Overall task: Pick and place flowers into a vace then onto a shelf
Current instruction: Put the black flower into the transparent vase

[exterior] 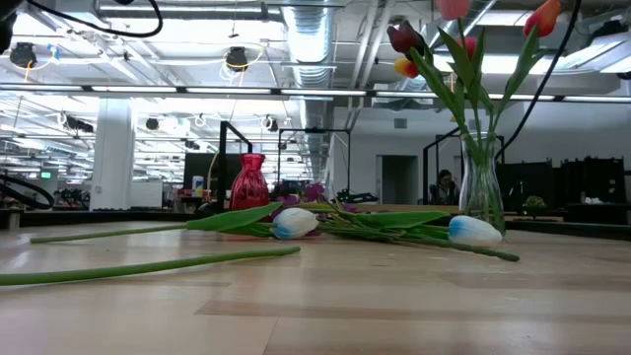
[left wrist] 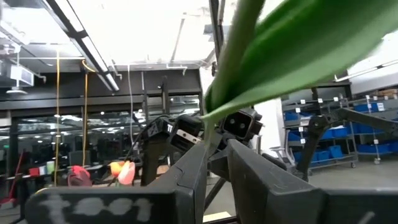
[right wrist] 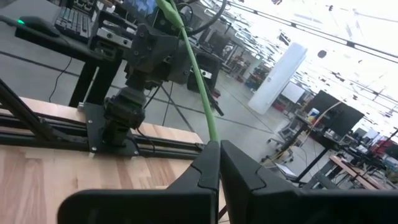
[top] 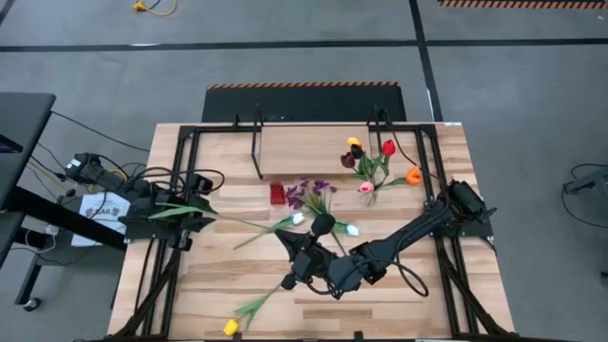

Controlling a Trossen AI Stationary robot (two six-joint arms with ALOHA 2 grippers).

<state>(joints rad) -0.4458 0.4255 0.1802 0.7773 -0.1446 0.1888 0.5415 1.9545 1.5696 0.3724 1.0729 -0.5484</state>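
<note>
My left gripper [left wrist: 214,165] is part open around a green tulip stem [top: 180,211] at the table's left edge. My right gripper [right wrist: 217,165], closed on the same stem [right wrist: 198,81], sits mid-table. Step: carrying flowers to the glass vase [top: 369,195] on the table [top: 304,152]. Next: close the left gripper on the stem and open the right. The held stem's blossom is hidden.

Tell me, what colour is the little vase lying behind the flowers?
Red vase, clearest in the low view.
</note>
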